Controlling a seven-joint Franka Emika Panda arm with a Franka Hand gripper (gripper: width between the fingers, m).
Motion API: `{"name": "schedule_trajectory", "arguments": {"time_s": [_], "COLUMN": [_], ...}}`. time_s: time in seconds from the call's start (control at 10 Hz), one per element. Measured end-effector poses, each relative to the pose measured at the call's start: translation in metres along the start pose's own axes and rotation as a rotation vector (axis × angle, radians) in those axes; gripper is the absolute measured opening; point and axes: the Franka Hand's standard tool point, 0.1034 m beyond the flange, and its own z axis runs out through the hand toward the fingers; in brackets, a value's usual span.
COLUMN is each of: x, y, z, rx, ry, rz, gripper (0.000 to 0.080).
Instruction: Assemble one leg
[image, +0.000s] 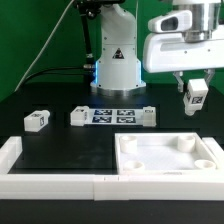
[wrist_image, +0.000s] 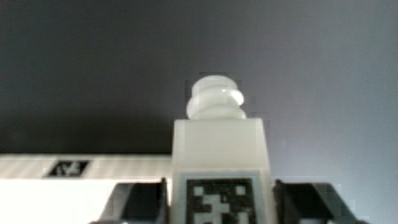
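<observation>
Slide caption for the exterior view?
End effector holds a leg aloft near the white plate; a second leg sits on the table.

The arm (image: 117, 40) is showing smooth white shells and a black triangle sticker (image: 117, 56); its gripper (image: 195, 97) is showing dark fingers (wrist_image: 128, 203).

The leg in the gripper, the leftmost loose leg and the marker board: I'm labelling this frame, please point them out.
Held leg (image: 196, 95): exterior view, its tagged face.
Loose leg (image: 38, 120): exterior view, its tagged front face.
Marker board (image: 112, 116): exterior view, its middle.
</observation>
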Motion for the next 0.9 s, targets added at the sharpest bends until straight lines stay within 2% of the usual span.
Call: {"name": "schedule_trajectory", "arguments": {"time_s": [0.2,0.6,0.9], "x": [0.014,0.011,0.041], "y": [0.002,0.003,0.021], "z": [-0.006,-0.002,0.000], "rx": [0.022,0.020,0.001], "ry": [0.208,0.193,0.213], "rz": [-0.034,-0.046,-0.125], "gripper": [0.0287,0.0287,0.0287]}}
